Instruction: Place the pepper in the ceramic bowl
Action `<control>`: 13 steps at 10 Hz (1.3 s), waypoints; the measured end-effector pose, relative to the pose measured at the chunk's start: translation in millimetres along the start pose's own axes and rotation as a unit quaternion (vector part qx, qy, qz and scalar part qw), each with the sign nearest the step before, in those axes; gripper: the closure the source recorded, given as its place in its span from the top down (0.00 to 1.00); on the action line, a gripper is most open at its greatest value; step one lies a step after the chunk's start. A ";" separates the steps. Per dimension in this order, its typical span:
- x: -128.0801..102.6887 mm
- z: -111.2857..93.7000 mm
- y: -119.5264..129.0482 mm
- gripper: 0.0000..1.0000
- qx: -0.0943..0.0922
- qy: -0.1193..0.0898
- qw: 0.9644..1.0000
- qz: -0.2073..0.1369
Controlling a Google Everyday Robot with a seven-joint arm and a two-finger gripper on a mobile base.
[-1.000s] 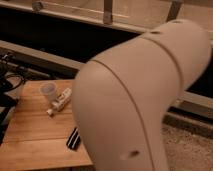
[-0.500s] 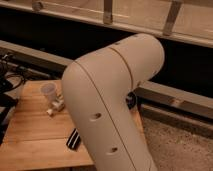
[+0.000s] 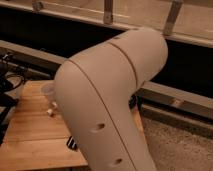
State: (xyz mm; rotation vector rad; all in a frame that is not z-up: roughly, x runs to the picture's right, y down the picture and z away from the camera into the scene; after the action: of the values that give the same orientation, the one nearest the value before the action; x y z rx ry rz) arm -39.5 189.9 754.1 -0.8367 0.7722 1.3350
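Note:
My large white arm (image 3: 112,100) fills the middle of the camera view and blocks most of the wooden table (image 3: 35,135). The gripper is out of view, somewhere past the arm's elbow. The pepper and the ceramic bowl do not show; they are hidden or outside the view.
At the arm's left edge a small pale cup (image 3: 46,89) and the tip of a light tube-like item (image 3: 51,109) peek out on the table. A dark striped object (image 3: 72,144) lies near the table's front. Dark cables (image 3: 9,82) hang at the left. A metal rail (image 3: 175,102) runs behind.
The arm has swung left across the view, so it covers more of the table. The tube is almost hidden behind it, but most of the cup still shows.

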 end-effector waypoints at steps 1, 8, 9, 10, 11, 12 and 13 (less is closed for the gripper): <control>0.1 2.0 1.0 0.62 -0.026 0.004 0.999 -0.038; -0.8 -0.9 -19.1 0.80 -0.159 0.001 0.981 -0.110; 0.6 0.4 -14.7 0.80 -0.157 0.003 0.980 -0.125; 2.2 2.6 -9.4 0.80 -0.148 0.007 0.978 -0.144; 3.5 3.9 -6.6 0.80 -0.141 0.010 0.977 -0.157; 4.5 5.2 -4.4 0.80 -0.137 0.012 0.976 -0.167; 6.3 6.4 -1.7 0.80 -0.131 0.013 0.975 -0.179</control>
State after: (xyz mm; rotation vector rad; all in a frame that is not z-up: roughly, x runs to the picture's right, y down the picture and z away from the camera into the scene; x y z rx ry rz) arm -37.3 198.5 752.0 -1.1463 0.4406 1.1145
